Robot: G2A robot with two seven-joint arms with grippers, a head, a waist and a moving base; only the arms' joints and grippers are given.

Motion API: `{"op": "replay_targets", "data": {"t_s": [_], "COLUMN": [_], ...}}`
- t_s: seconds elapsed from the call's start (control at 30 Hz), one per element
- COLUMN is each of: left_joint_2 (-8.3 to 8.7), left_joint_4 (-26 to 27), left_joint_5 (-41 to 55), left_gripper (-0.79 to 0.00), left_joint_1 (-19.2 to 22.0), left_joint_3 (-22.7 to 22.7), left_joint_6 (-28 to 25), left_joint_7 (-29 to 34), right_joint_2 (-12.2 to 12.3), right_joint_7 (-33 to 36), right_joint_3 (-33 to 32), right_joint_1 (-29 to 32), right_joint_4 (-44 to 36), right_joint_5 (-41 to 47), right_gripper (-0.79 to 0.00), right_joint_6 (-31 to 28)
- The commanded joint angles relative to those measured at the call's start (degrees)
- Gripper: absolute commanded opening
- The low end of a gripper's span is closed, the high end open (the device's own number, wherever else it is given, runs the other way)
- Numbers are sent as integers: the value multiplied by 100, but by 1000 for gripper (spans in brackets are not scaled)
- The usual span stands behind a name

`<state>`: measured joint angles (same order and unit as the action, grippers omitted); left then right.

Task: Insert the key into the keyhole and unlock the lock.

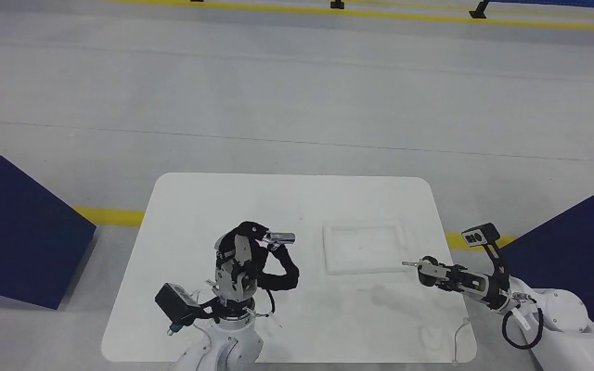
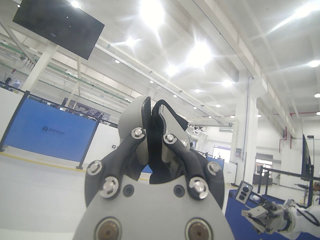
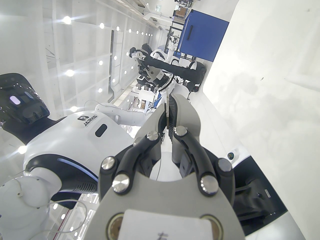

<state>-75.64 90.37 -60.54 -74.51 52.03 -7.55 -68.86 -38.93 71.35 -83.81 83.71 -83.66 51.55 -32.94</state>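
Observation:
My left gripper [image 1: 263, 243] is raised above the table's front left part and is shut on the lock [image 1: 281, 239], a dark body with a silver cylinder end pointing right. In the left wrist view a black part of the lock [image 2: 155, 128] sits between the closed fingers of that gripper [image 2: 151, 107]. My right gripper [image 1: 424, 269] is over the table's right side, shut on the thin metal key [image 1: 409, 264], whose tip points left. The right wrist view has the key [image 3: 166, 112] edge-on between its fingers and, farther off, the lock's round silver face [image 3: 136, 55]. A wide gap separates key and lock.
A shallow white tray [image 1: 365, 246] lies on the white table [image 1: 186, 306] between the two arms. Blue partitions stand off both sides of the table. A thin cable lies near the table's front right corner [image 1: 461, 336].

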Motion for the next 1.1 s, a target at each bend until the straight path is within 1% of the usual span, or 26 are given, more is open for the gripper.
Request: {"op": "replay_targets", "data": {"t_s": [0.0,0.1,0.2,0.27,0.47,0.6,0.8,0.9,1.07], "left_joint_2": [-34,-81,-115,-132,-174,-204,-259,-274,-274], "left_joint_4": [15,63,90,97,182,214,297,407,407], "left_joint_5": [198,553,764,788,870,927,1502,1776,1776], "left_gripper": [-785,-785,-785,-785,-785,-785,-785,-785,-785], "left_joint_1": [-7,-29,-54,-65,-131,-185,-308,-391,-391], "left_joint_3": [-30,-73,-68,-53,-55,-55,-82,-36,-36], "left_joint_6": [-151,-508,-724,-826,-1350,-1558,-1896,-1999,-1999], "left_joint_7": [-18,-3,47,75,97,162,521,737,737], "right_joint_2": [0,0,0,0,0,0,0,0,0], "right_joint_7": [0,0,0,0,0,0,0,0,0], "right_joint_3": [0,0,0,0,0,0,0,0,0], "right_joint_1": [0,0,0,0,0,0,0,0,0], "right_joint_4": [0,0,0,0,0,0,0,0,0], "right_joint_5": [0,0,0,0,0,0,0,0,0], "right_gripper": [-785,-785,-785,-785,-785,-785,-785,-785,-785], "right_joint_6": [0,0,0,0,0,0,0,0,0]}}
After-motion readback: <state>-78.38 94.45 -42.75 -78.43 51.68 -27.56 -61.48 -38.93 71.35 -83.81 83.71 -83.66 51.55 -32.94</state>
